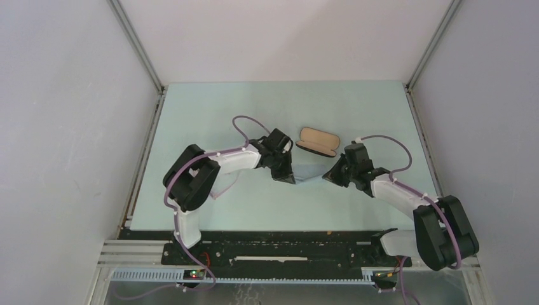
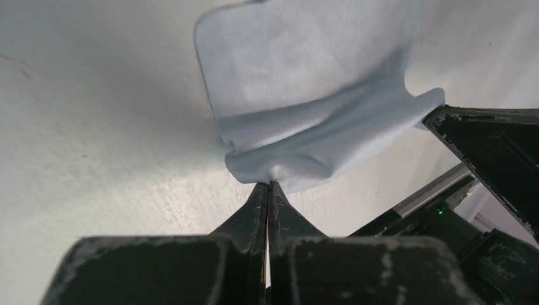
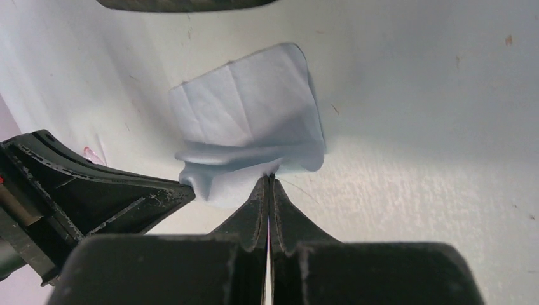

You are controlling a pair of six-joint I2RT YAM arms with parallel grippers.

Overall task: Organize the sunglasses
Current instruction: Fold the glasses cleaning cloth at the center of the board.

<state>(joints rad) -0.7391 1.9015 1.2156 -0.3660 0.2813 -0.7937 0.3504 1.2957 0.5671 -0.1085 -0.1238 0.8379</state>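
A small light blue cloth (image 1: 309, 171) lies crumpled on the table between my two grippers. My left gripper (image 1: 287, 178) is shut on its near-left edge (image 2: 269, 184); the cloth (image 2: 305, 95) bunches up at the fingertips. My right gripper (image 1: 328, 176) is shut on the opposite edge (image 3: 269, 178) of the cloth (image 3: 248, 121). Each wrist view shows the other gripper at the cloth's side. The sunglasses show only as thin pinkish lines (image 1: 218, 189) beside the left forearm, and as a small pink tip (image 3: 93, 154) in the right wrist view.
A black oblong case (image 1: 318, 142) with tan lining lies open just behind the cloth. The pale green table (image 1: 210, 114) is walled by metal rails left and right. The arm bases stand at the near edge.
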